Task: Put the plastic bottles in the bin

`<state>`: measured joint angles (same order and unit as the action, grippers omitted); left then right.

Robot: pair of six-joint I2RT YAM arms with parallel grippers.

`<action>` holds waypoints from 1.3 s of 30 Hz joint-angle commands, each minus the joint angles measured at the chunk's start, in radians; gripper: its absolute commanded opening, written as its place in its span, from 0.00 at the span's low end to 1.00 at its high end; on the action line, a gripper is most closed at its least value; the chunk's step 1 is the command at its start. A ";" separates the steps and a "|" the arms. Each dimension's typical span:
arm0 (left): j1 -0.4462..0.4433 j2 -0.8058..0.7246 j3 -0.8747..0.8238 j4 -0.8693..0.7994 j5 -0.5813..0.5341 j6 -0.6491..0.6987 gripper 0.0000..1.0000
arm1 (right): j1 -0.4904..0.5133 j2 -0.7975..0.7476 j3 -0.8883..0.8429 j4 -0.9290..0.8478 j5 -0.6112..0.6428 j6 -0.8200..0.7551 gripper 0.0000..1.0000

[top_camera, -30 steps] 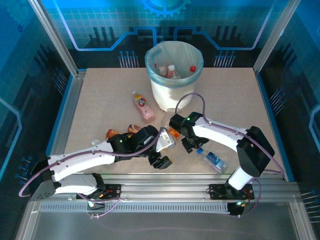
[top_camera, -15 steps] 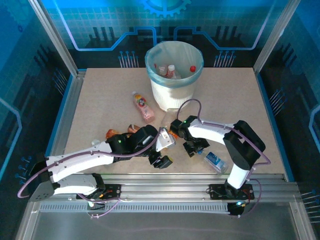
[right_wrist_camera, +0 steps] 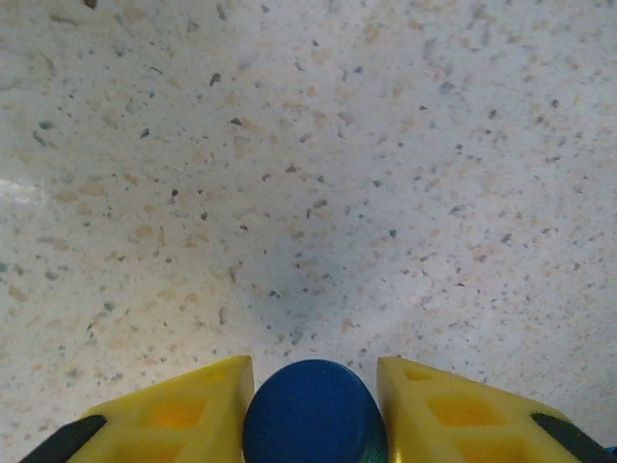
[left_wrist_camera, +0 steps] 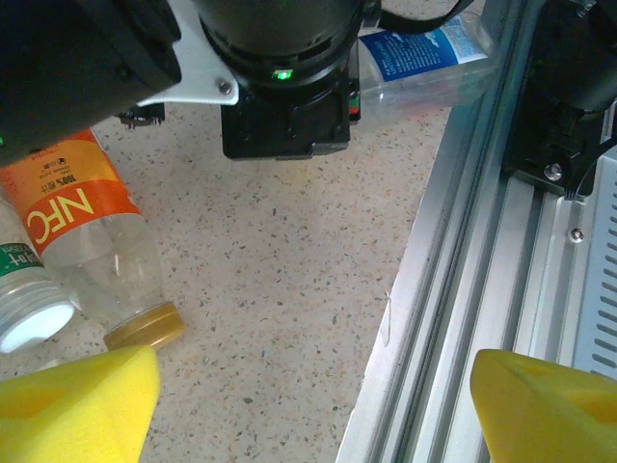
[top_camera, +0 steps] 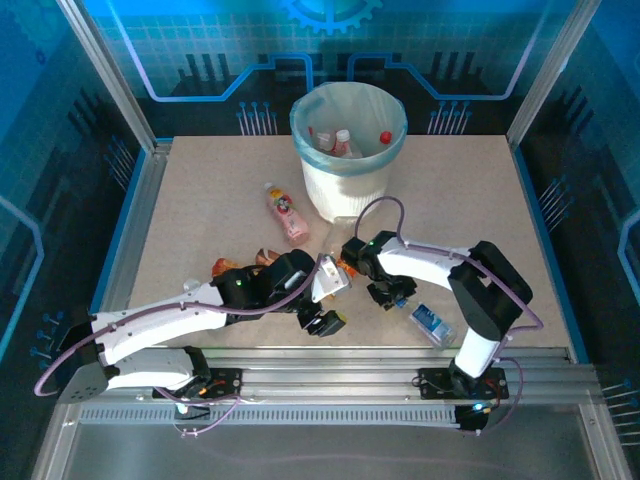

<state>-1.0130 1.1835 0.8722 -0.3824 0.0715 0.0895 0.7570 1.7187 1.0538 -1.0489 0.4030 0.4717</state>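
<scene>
Right tool (right_wrist_camera: 310, 391) has just drawn its yellow fingers (right_wrist_camera: 183, 410) in on the blue cap (right_wrist_camera: 313, 429) of the blue-labelled bottle (top_camera: 430, 322), which lies on the counter (top_camera: 200, 220) toward 5 o'clock. Both fingers now look pressed against the cap, so I read it as gripping. A second ago the jaws stood wider and the tool hung a little higher; since then the arm has come down and the tool has settled at the bottle's neck. The grasp step looks done, so the lift toward the bin (top_camera: 340, 190) at 12 o'clock should come next, though a hold on a round cap may slip.

Left tool (left_wrist_camera: 313, 362) has not moved. It hangs wide open with nothing between its fingers, near 6 o'clock, beside the orange-labelled bottle (left_wrist_camera: 82, 241). A pink bottle (top_camera: 287, 213) waits at 10 o'clock, and a few bottles already lie inside the bin.
</scene>
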 commanded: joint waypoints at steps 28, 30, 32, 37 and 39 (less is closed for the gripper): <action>0.025 -0.113 0.448 -0.099 -0.576 -0.041 0.84 | 0.103 -0.529 0.609 -0.048 -0.127 -0.088 0.09; 0.065 -0.091 0.516 -0.132 -0.592 -0.060 0.84 | 0.103 -0.495 0.696 -0.019 -0.128 -0.118 0.06; 0.110 -0.064 0.577 -0.154 -0.565 -0.079 0.84 | 0.105 -0.450 0.797 0.026 -0.118 -0.161 0.04; 0.197 -0.001 0.692 -0.174 -0.522 -0.091 0.84 | 0.099 -0.311 1.034 0.155 -0.023 -0.280 0.01; 0.221 0.018 0.727 -0.173 -0.508 -0.089 0.84 | 0.087 -0.251 1.118 0.215 0.008 -0.328 0.00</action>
<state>-0.8185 1.1728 1.5482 -0.5205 -0.4408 0.0212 0.8497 1.4078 2.0808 -0.9634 0.3439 0.2504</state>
